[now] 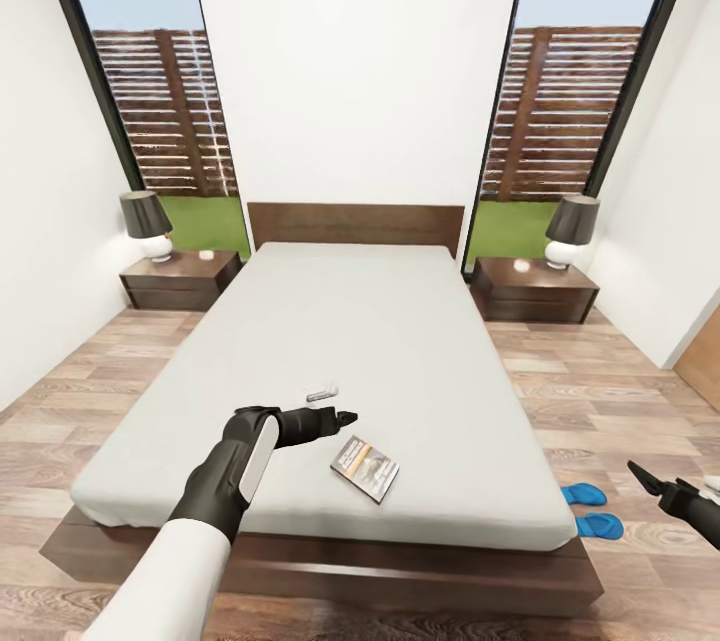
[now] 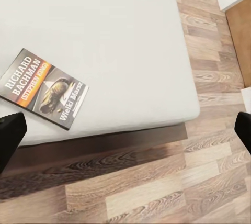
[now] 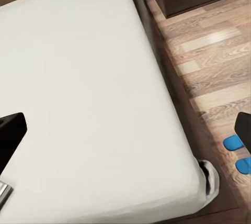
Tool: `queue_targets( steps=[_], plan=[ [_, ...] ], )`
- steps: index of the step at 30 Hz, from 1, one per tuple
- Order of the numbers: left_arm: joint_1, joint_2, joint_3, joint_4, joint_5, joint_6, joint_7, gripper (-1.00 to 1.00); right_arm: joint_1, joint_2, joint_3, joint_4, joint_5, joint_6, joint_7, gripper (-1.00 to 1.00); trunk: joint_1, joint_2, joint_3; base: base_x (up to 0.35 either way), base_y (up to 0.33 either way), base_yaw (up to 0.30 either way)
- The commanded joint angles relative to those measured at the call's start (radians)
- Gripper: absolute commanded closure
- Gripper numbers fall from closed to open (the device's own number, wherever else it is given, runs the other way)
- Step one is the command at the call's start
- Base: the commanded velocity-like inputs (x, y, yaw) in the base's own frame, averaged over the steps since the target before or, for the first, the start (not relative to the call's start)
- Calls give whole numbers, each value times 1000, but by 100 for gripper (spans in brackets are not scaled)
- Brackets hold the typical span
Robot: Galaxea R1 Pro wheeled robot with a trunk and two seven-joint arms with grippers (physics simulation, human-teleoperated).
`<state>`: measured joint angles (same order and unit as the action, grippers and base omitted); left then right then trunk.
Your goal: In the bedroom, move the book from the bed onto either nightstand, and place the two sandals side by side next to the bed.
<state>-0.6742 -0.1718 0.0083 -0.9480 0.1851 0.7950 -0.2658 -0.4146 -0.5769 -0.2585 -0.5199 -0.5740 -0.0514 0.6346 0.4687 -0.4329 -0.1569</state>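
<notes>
The bedroom (image 1: 355, 71) is white-walled, with a wood-plank floor (image 1: 620, 391) and tall windows onto a slatted fence. The bed (image 1: 340, 341), a pale grey mattress on a dark wooden frame, occupies the centre; a nightstand (image 1: 180, 279) stands at each side of the headboard, each carrying a dark-shaded lamp (image 1: 147, 224). The left gripper (image 1: 345, 417) hovers above the mattress near the foot end, its jaws released and spread wide in the left wrist view, holding nothing. The right gripper (image 1: 640, 474) hangs off the right side of the bed over the floor, jaws likewise released and empty. The book (image 1: 365, 468), a dark paperback with an orange band, lies flat on the mattress just beside the left gripper, close to the foot edge. The two sandals (image 1: 590, 511), bright blue, lie close together on the floor by the bed's right foot corner. A small pale object (image 1: 322, 392) rests on the mattress near the gripper; its identity cannot be determined. Assessment: the book pickup is in hand, not yet made. The next move calls for lowering the left jaws over the book, which, lying thin and flat, will probably need an edge grip.
</notes>
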Motion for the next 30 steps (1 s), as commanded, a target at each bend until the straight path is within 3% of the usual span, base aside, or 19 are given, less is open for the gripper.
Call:
queue_targets(
  steps=[1, 24, 30],
  plan=[
    [-1, 0, 1, -1, 4, 6, 0, -100, -1, 0, -1, 2, -6, -1, 5, -100, 1, -2, -4, 0, 0, 0],
    [1, -2, 1, -1, 4, 4, 0, -100, -1, -1, -1, -2, -6, -1, 5, -100, 1, -2, -40, 1, 0, 0],
    [1, -2, 1, -1, 5, 4, 0, -100, -1, -1, -1, -2, -6, -2, 5, -100, 1, -2, -49, 141, -105, 0]
  ],
)
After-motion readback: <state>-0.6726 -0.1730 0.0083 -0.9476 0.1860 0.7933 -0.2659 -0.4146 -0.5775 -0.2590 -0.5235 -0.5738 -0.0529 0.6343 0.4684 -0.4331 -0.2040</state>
